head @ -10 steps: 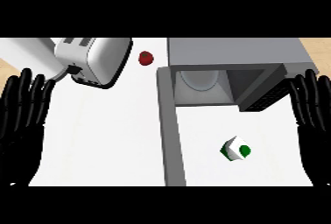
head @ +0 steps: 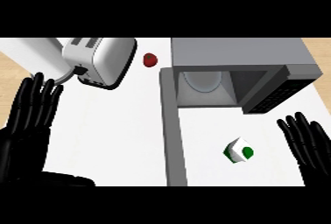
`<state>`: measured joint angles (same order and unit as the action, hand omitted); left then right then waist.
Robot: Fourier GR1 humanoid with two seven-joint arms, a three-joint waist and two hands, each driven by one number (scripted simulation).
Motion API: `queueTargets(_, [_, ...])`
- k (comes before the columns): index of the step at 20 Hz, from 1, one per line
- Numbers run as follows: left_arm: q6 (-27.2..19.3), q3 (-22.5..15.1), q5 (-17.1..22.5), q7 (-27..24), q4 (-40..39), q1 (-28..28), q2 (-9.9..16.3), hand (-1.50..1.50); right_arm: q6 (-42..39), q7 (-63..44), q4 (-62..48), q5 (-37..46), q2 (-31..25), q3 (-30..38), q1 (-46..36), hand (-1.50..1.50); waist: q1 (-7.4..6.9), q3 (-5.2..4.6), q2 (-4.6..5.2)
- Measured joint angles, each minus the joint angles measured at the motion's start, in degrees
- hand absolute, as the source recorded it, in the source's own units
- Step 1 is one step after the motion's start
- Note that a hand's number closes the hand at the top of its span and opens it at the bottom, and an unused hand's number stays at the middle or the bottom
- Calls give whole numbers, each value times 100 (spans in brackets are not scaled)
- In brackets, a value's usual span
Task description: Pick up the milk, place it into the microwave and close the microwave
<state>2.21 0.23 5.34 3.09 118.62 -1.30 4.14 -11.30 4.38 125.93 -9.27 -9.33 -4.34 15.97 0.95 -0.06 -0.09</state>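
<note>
Nothing of the task done yet, judging from the layout: carton not lifted, oven not loaded, door not closed. All three steps left.

Nearest, just right of the milk [head: 238,150]: right hand [head: 309,142], fingers straight and spread, holding nothing, touching nothing, apart from the carton. Probably the hand for the pick, being the closer one.

Well to the left of the milk, beyond the open door [head: 170,131]: left hand [head: 29,114], also relaxed and flat, fingers up, resting near the view's edge, empty.

The milk itself: small white-and-green carton, tilted, sitting on the white counter [head: 116,131], right of the swung-out door and just in front of the microwave [head: 242,72] opening.

Behind the milk: the cavity gaping, a pale round turntable visible inside, no carton in it.

Farther back and left of the milk: a white toaster [head: 100,59] lying at an angle, and a small red object [head: 150,59] between the toaster and the microwave, apart from both.
</note>
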Motion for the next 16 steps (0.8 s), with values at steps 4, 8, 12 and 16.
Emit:
queueTargets(4, [-260, -473, -194, -101, -77, -248, -255, -150, -535, 446, 118, -280, -136, 102, 865, -150, -11, 6, -4])
queueTargets(8, [-612, -1056, -438, -315, -76, -581, -352, -150, -939, 1017, -148, -203, -147, 232, 1381, -150, -36, 7, -6])
queueTargets(12, [-947, -1638, -635, -695, -178, -907, -390, -150, -1202, 1654, -457, 51, -110, 356, 1888, -150, -40, 7, -8])
queueTargets(16, [-1300, -2141, -800, -1126, -413, -1125, -404, -150, -1333, 2107, -968, 327, -32, 442, 1916, -150, -60, 7, -4])
